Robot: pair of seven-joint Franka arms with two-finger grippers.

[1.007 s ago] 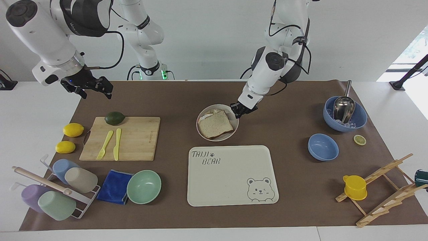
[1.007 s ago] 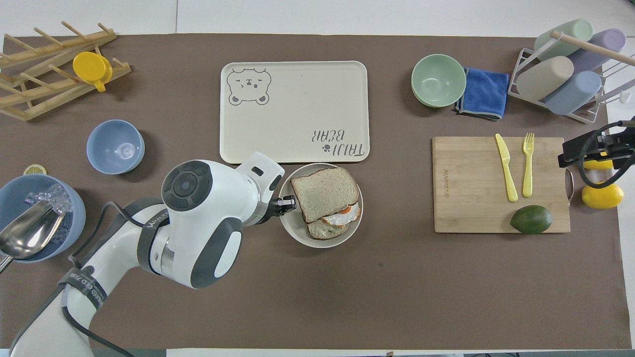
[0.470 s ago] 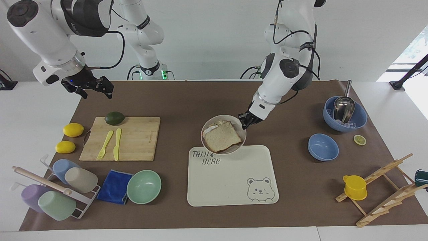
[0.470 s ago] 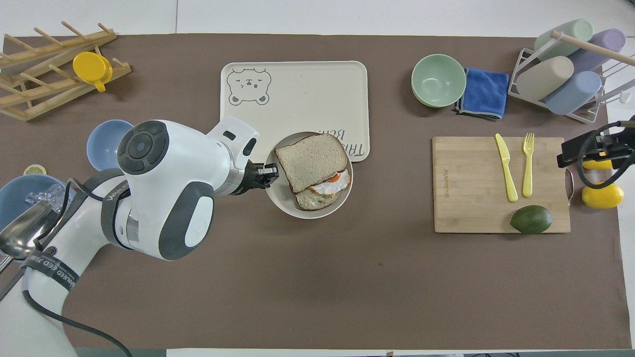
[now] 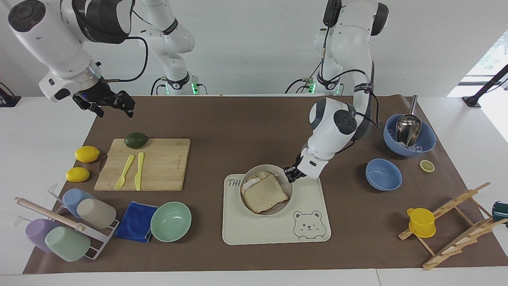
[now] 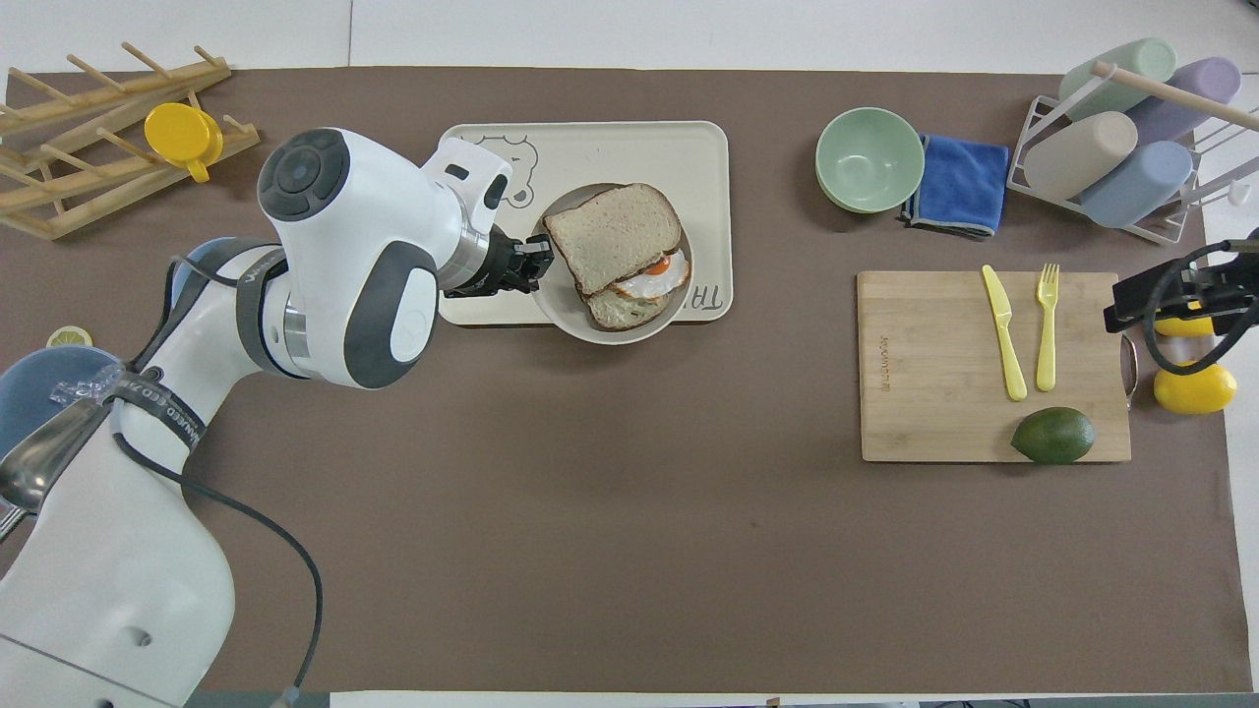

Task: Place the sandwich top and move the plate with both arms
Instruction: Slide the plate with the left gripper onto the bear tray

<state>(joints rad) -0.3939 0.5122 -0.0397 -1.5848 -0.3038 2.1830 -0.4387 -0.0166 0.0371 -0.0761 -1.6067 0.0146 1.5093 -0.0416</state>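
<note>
- Facing view: high, distant, looks toward both robots over the tray (image 5: 254, 232).
- Overhead view: steeply down from the robots' end.
- Both share the tray (image 6: 708, 147), half a turn apart.

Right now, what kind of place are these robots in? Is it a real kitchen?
Probably a robot lab set up as a pretend kitchen: a bare table under brown paper, with a cutting board, a cup rack and a sandwich plate.

Robot lab: two table-mounted arms (image 5: 337, 123)
</note>
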